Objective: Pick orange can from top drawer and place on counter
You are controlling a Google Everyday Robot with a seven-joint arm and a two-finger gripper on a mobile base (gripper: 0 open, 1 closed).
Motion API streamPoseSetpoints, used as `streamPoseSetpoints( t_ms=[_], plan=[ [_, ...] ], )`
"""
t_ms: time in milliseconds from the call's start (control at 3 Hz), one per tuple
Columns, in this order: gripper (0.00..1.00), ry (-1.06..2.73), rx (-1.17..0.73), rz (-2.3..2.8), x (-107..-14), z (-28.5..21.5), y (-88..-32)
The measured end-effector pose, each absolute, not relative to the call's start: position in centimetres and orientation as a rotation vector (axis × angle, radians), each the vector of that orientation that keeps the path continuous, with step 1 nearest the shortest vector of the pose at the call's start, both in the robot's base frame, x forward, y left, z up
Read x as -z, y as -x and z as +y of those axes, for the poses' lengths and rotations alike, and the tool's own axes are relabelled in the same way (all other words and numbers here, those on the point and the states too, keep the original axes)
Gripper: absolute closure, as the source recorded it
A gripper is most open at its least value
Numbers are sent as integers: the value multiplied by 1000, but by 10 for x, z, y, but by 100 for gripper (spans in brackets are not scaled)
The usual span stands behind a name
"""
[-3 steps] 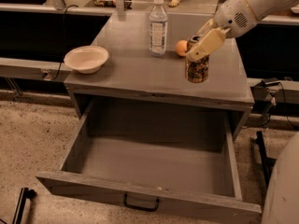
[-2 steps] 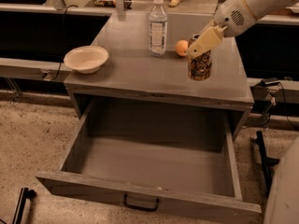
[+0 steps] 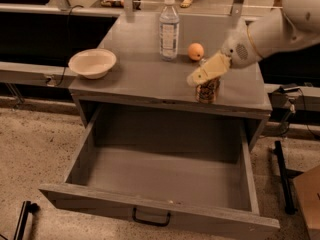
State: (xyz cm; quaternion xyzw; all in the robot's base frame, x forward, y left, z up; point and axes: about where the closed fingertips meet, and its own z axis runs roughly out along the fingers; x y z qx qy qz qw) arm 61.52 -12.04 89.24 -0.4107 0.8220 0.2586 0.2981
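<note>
Whether the jaws are clamped or let go, I cannot tell from here: the gripper (image 3: 206, 75) sits right over the top of the orange can (image 3: 208, 91) and hides its rim. Nearest me, the top drawer (image 3: 150, 206) stands pulled out, its handle (image 3: 151, 217) at the middle of the front panel, with no can inside. Just beyond, the can stands upright on the counter (image 3: 140, 76), close to the near edge, right of middle. I judge it light, stiff but easily dented, with smooth, slippery walls; I'd grip it across mid-body, squeezing gently. Farther left sits a bowl (image 3: 92, 63); farther back an orange fruit (image 3: 196, 51), then a water bottle (image 3: 169, 29).
</note>
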Motion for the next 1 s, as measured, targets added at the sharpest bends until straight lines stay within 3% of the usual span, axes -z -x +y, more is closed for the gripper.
streamPoseSetpoints(
  t_ms=[1000],
  plan=[
    [0, 1142, -683, 2160, -878, -103, -618]
  ],
)
